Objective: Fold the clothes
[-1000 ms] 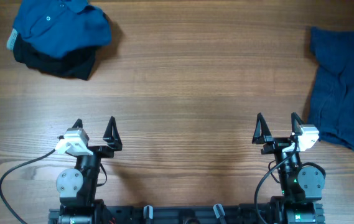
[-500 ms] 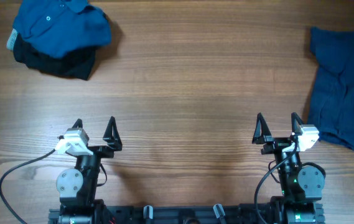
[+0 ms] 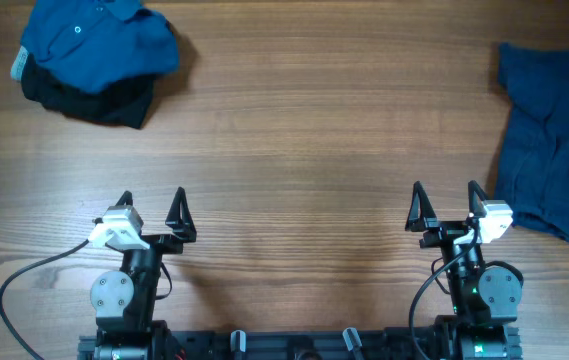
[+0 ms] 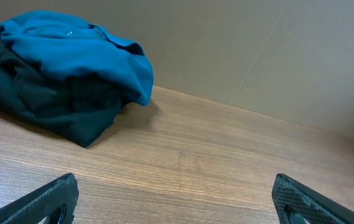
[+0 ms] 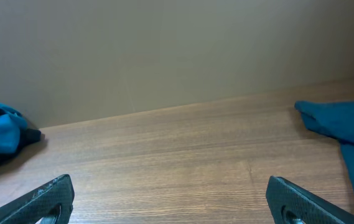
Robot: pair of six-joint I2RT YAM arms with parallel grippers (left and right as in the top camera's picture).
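A medium-blue polo shirt (image 3: 99, 42) lies bunched on top of a black garment (image 3: 94, 100) at the table's far left corner; the left wrist view shows the same blue shirt (image 4: 77, 53) over the black garment (image 4: 46, 102). A darker dull-blue garment (image 3: 554, 140) lies spread flat along the right edge, its corner (image 5: 341, 121) showing in the right wrist view. My left gripper (image 3: 151, 200) stands open near the front edge, far from the pile. On the other side my right gripper (image 3: 445, 195) is open too, just left of the dull-blue garment. Nothing sits between either pair of fingers.
The wooden table (image 3: 304, 140) stretches bare between the two heaps of cloth. A plain wall (image 5: 164, 50) rises behind its far edge. Both arm bases and a cable (image 3: 24, 285) sit at the front edge.
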